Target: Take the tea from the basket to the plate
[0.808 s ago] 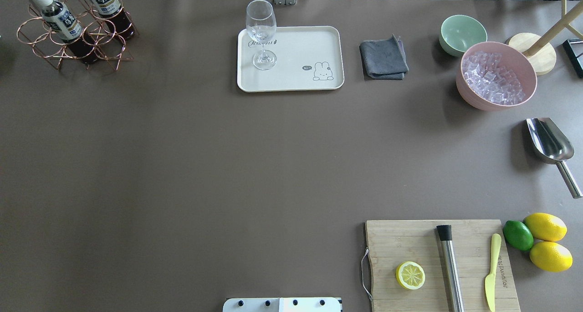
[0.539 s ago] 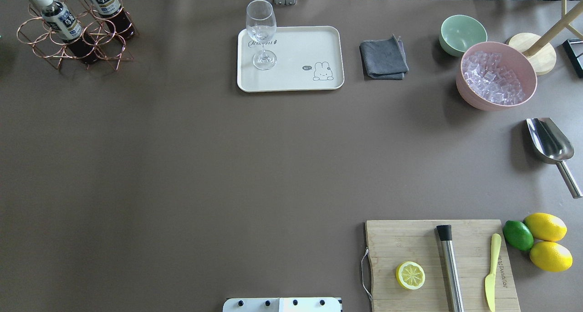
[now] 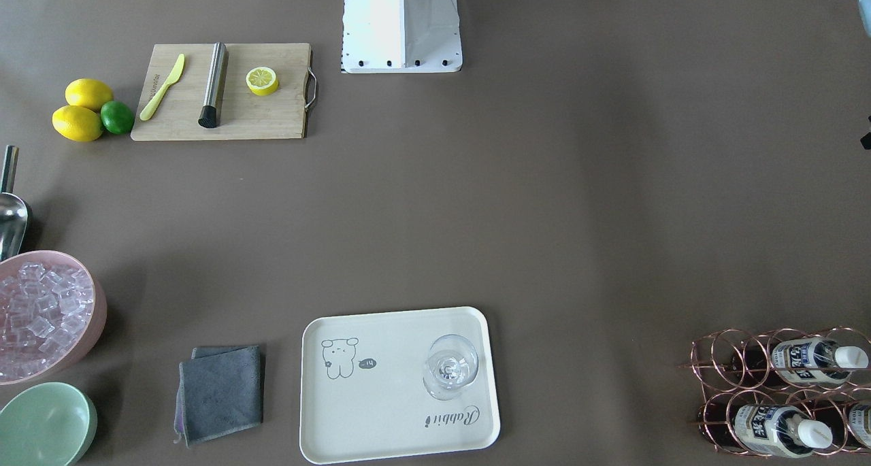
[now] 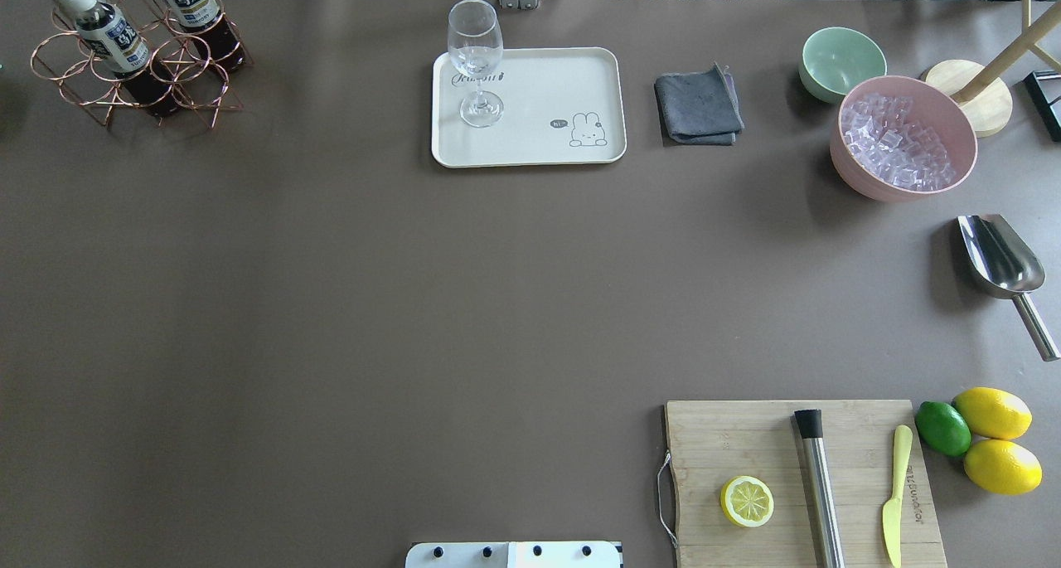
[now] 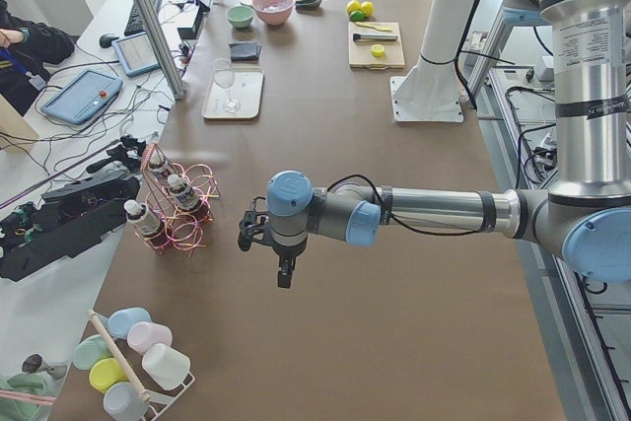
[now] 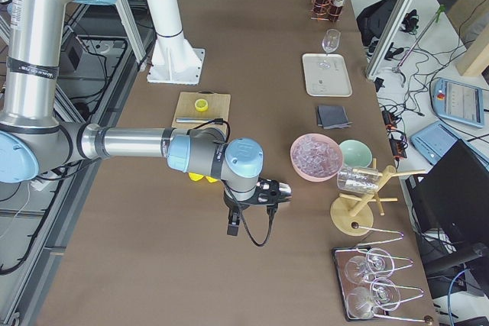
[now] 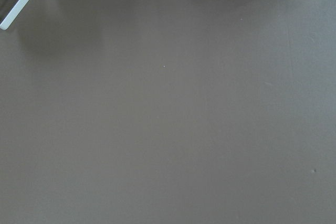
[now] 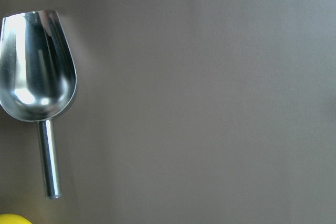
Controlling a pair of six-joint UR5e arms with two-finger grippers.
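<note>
- The left pincer (image 5: 245, 235) hovers over the brown table (image 5: 394, 332); clenched or released, I cannot tell.
- Near it, ahead of its tip, the rose-gold wire basket (image 5: 189, 218) holds three clear bottles of dark tea (image 5: 178, 192).
- Well beyond it lies the cream rectangular plate (image 5: 240, 98).
- The right pincer (image 6: 284, 191): grip likewise untellable.

Table (image 4: 331, 303): nothing on it has visibly changed since the earlier overhead pictures.
Tea (image 4: 108, 33), basket (image 4: 176, 60): no shift can be made out.
Left arm (image 5: 434, 212), right arm (image 6: 130, 143): no earlier view, movement cannot be told.
</note>
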